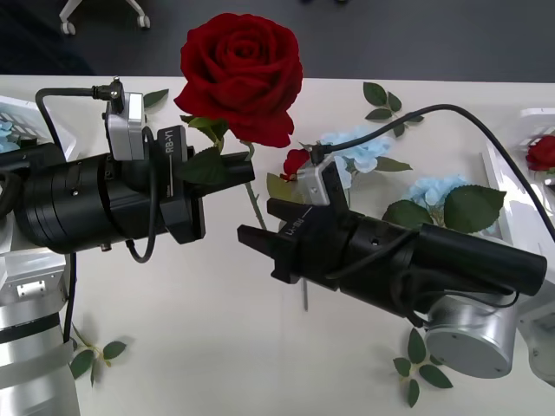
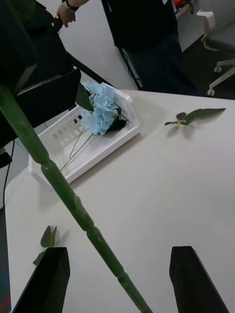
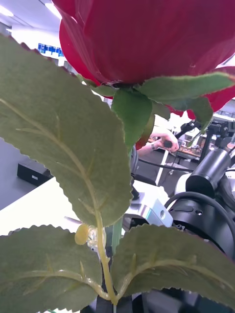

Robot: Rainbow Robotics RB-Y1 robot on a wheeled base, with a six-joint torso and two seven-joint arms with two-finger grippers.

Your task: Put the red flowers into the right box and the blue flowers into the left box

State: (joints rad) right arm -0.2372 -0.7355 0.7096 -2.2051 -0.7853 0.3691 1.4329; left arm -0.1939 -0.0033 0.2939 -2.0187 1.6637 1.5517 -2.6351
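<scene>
At frame centre, the left gripper [image 1: 232, 169] clamps the upright rose [image 1: 240, 74], its stem [image 2: 73, 203] running between the right gripper's [image 1: 267, 224] parted fingers.

Left claw [image 1: 232, 171] clamped, right claw [image 1: 269, 227] spread

Deep crimson rose [image 1: 240, 75], serrated mid-green leaves with paler veins [image 3: 63, 142]; knobbed green stem [image 2: 63, 190]; pale sky-blue flower clusters [image 2: 99, 113] on thin tan-green stems, dark green leaves; white slotted box [image 2: 78, 146] beneath; second red rose [image 1: 543, 152] against white box wall [image 1: 507, 186]; matt black gripper fingers [image 2: 46, 279]; off-white table [image 1: 217, 347]; scattered green leaf sprigs [image 1: 421, 368].
</scene>
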